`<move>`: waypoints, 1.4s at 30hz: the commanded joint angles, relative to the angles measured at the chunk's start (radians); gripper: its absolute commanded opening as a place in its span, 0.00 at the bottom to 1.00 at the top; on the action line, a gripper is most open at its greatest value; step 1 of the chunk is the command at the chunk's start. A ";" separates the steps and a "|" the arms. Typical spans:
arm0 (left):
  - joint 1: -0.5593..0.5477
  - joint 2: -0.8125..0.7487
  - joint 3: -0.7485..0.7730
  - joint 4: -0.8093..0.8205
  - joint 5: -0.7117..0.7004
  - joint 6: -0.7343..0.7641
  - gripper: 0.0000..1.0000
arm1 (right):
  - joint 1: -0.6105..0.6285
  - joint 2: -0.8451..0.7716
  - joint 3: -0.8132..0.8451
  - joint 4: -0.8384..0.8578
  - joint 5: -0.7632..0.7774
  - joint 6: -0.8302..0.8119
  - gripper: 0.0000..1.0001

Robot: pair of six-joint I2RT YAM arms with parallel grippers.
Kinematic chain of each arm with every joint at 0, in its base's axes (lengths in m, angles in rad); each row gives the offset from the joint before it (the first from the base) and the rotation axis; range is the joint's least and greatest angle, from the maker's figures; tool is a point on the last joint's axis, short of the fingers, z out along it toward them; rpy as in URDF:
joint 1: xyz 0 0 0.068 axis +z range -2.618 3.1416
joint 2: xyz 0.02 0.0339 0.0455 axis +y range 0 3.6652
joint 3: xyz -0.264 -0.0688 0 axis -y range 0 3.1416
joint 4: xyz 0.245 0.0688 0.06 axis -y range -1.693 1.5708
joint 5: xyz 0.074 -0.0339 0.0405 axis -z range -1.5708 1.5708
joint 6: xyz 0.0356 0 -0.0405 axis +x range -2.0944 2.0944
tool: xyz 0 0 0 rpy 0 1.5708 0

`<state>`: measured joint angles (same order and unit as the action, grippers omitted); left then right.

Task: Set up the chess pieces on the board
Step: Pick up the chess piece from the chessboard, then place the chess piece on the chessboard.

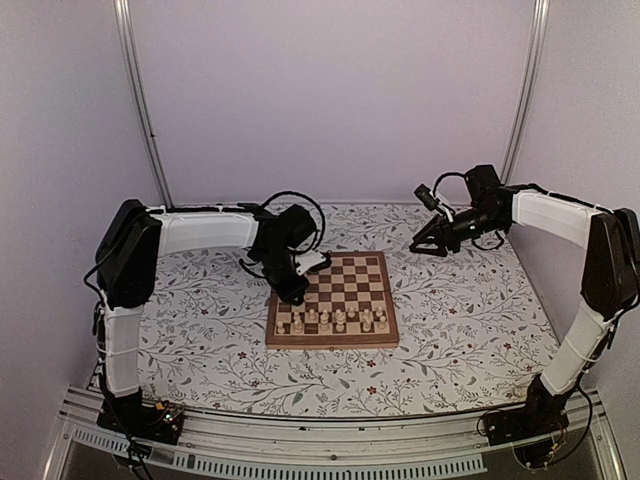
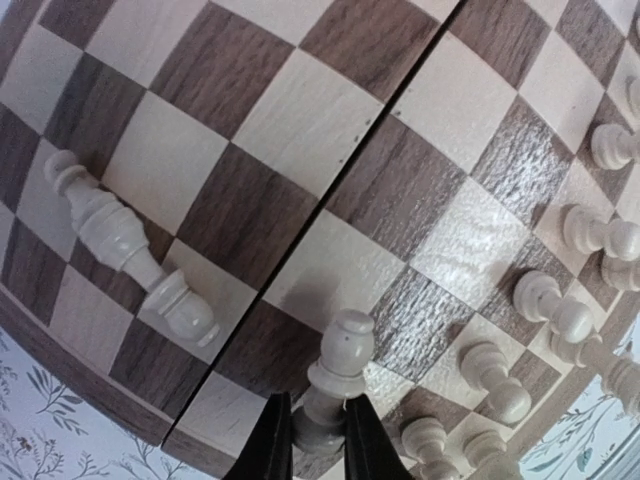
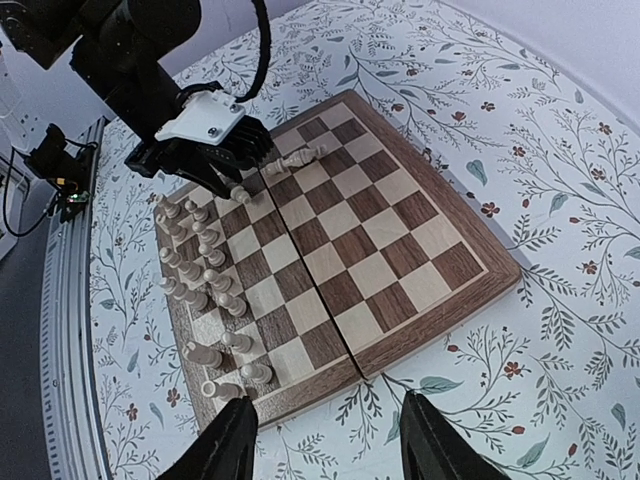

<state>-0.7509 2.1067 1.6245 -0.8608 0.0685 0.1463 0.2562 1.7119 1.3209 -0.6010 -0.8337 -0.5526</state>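
Left arm: the left gripper (image 2: pixel 318 440) is narrowed onto a held chessman (image 2: pixel 338 375), one finger on each side of its lower stem
Held chessman: tilted at the left edge of the board (image 1: pixel 362 280), probably a pawn, though the fingers hide its base
Right arm: the right gripper (image 3: pixel 325 445) is partly open and holds nothing; it hovers above the tabletop (image 1: pixel 460 330), well apart from the board's far right corner
Other chess pieces (image 1: pixel 338 320): standing in the two near rows
Toppled piece (image 2: pixel 125 245): lying on its side across squares near the left border
Handling: light, stiff turned wood, which looks smooth and so may slip; the narrow foot tips easily
Where to hold: the waist just above the base collar; for the toppled piece, across its thick middle, so it cannot roll
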 commanded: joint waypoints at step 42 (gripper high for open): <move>-0.019 -0.476 -0.343 0.557 0.246 -0.143 0.14 | 0.395 0.367 0.473 0.039 -0.194 0.390 0.44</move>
<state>-0.7586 1.6508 1.2934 -0.3283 0.3134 0.0078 0.6479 2.0586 1.7756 -0.5587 -1.0039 -0.1711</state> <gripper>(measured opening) 0.162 0.451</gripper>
